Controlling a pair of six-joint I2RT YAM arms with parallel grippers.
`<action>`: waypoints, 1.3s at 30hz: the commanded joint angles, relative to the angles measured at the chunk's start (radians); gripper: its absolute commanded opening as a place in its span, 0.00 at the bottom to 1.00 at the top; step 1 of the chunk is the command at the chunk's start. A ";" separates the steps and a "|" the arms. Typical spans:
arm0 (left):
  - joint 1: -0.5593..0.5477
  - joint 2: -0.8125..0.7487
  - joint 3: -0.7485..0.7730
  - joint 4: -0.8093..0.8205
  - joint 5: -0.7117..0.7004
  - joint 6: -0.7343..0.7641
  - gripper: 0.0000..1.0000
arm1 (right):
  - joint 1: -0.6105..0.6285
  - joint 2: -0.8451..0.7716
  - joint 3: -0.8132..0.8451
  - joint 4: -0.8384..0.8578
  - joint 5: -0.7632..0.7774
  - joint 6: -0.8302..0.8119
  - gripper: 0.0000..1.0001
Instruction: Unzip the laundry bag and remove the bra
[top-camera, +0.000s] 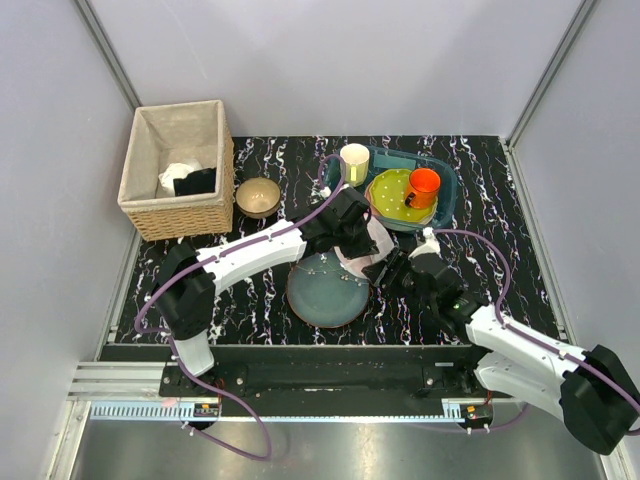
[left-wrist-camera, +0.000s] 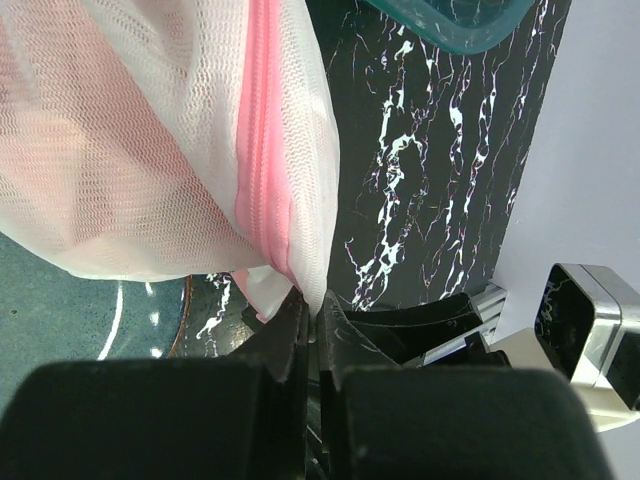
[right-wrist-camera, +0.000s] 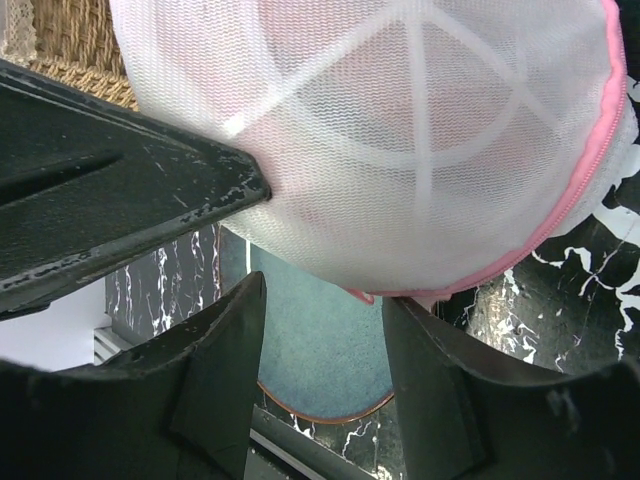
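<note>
Laundry bag (right-wrist-camera: 420, 130) shows translucent white mesh with pink zip trim.

Bag (top-camera: 372, 243) hemmed btw plate (top-camera: 325, 295) & tray (top-camera: 448, 172).

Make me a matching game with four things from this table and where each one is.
Things:
1 orange mug
2 mesh bag
3 black cloth
4 metal bowl

Places:
A pinched in the left pincer
B inside the wicker basket
C on the yellow-green plate
D on the table beside the basket

Pairs: 1-C, 2-A, 3-B, 4-D
</note>
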 joint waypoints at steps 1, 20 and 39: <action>-0.002 -0.020 0.006 -0.002 0.010 -0.012 0.00 | -0.001 0.001 -0.003 0.056 0.043 -0.021 0.60; -0.002 -0.021 0.000 -0.002 0.004 -0.012 0.00 | -0.002 -0.005 0.032 0.087 0.038 -0.050 0.54; 0.000 -0.040 -0.026 -0.002 0.004 -0.021 0.00 | -0.001 -0.020 0.054 0.063 0.040 -0.044 0.51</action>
